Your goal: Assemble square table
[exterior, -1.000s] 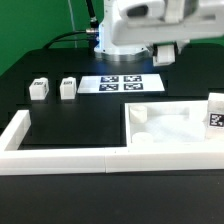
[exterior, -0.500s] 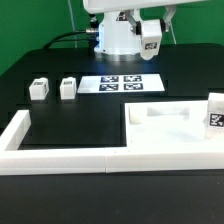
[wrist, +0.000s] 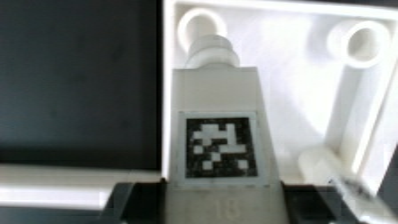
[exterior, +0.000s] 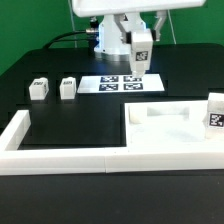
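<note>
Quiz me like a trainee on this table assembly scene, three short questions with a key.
1. What does the gripper hold? A) a tagged leg B) a fence bar C) nothing
2. True or false: the two loose legs stand on the exterior view's left of the marker board.
3. Counting the held one, how many legs show in the exterior view?
Key: 1 A; 2 true; 3 four.
</note>
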Robot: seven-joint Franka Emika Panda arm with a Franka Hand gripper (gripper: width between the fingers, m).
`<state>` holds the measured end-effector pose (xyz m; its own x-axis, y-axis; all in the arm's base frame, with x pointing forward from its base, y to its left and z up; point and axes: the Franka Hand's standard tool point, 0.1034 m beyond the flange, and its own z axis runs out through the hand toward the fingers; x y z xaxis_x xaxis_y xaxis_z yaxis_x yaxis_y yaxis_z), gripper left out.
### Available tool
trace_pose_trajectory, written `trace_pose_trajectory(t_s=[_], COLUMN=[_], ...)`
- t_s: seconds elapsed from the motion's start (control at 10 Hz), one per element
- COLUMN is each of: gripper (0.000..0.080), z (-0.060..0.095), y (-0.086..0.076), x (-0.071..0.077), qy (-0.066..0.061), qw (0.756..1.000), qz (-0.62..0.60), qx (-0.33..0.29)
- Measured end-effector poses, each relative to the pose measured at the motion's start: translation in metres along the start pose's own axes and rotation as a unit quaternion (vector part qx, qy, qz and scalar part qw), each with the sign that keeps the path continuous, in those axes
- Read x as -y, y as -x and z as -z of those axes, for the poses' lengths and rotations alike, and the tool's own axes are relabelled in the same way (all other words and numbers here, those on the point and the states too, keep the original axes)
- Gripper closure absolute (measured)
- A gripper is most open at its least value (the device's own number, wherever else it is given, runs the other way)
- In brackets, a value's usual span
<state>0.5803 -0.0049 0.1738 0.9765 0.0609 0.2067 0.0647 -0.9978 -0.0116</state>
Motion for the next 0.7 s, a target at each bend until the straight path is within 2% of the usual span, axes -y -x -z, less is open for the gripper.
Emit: trace_pose_trajectory(t_s=[0.1,0.3,0.5,0.7], gripper=[0.0508,0.0508,0.0508,0.0508], z=[0.001,0.009,0.008,0.005], y=[-0.026,-0.052,-0.048,-0.045], x=[-0.004,-0.013,-0.021,-0.02], qy=[0.007,0.015,0.042,0.04], qw=[0.999,0.995,0.986,0.988], qz=[-0.007,-0.021,-0.012,-0.012], qx=[-0.039,-0.096,-0.16,-0.15])
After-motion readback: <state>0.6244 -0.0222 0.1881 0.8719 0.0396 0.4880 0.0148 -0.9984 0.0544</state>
